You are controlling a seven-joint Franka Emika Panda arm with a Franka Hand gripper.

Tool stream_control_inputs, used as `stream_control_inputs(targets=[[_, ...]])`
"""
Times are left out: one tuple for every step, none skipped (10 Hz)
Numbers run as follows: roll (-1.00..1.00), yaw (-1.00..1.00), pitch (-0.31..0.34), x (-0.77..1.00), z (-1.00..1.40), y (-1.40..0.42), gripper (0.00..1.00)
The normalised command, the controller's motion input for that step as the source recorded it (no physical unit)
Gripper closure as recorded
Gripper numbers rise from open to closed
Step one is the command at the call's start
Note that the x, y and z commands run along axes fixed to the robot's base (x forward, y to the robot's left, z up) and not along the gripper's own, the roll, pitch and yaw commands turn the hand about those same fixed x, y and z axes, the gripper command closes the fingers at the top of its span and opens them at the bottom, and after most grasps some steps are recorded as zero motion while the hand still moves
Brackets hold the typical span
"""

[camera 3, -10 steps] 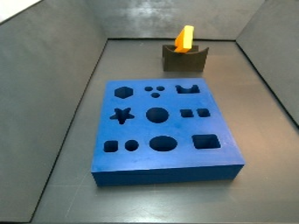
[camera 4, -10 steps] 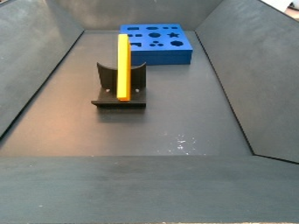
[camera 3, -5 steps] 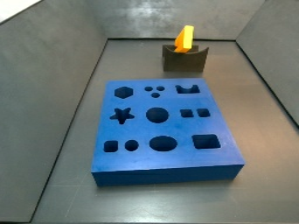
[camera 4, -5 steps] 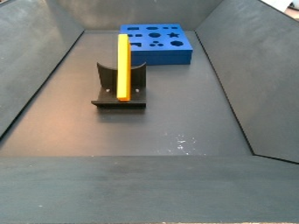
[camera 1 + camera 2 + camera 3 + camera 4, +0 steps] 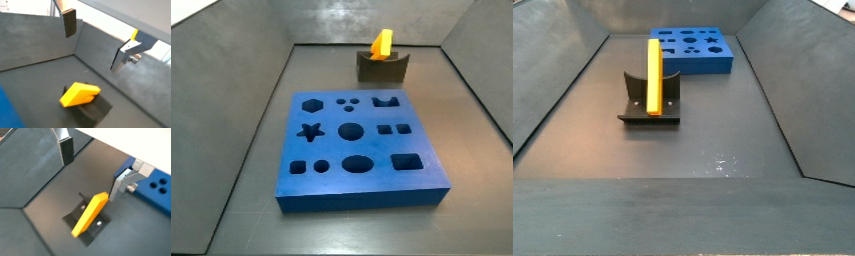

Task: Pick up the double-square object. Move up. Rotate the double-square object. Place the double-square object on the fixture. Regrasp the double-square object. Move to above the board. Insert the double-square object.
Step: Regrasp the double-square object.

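The yellow-orange double-square object (image 5: 382,43) (image 5: 653,73) stands upright in the notch of the dark fixture (image 5: 382,68) (image 5: 649,114), free of any grip. Both wrist views look down on the piece (image 5: 79,94) (image 5: 90,214) from above. My gripper (image 5: 92,50) (image 5: 91,180) hangs well above it, open, with nothing between its silver fingers (image 5: 69,24) (image 5: 65,150). In both side views the gripper is out of frame. The blue board (image 5: 358,150) (image 5: 694,50) with its shaped holes lies flat on the floor beside the fixture.
Sloping grey walls (image 5: 245,90) (image 5: 774,90) close in the dark floor on all sides. A corner of the board (image 5: 157,187) shows beside one finger in a wrist view.
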Motion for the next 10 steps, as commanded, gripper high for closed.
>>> stream_control_inputs(targets=[[1.00, 0.06, 0.095, 0.08, 0.00, -0.03, 0.00], [1.00, 0.07, 0.125, 0.09, 0.00, -0.04, 0.00], [1.00, 0.09, 0.146, 0.09, 0.00, -0.04, 0.00], [1.00, 0.12, 0.179, 0.10, 0.00, -0.05, 0.00], [1.00, 0.15, 0.198, 0.10, -0.01, -0.05, 0.00], [0.82, 0.18, 0.193, 0.11, -0.01, -0.05, 0.00], [0.63, 0.20, 0.171, 0.12, -0.01, -0.05, 0.00], [0.44, 0.21, 0.145, 0.12, -0.01, -0.05, 0.00], [0.26, 0.22, 0.106, 0.13, 0.00, -0.04, 0.00], [0.19, 0.22, 0.072, 0.11, 0.00, -0.04, 0.00]])
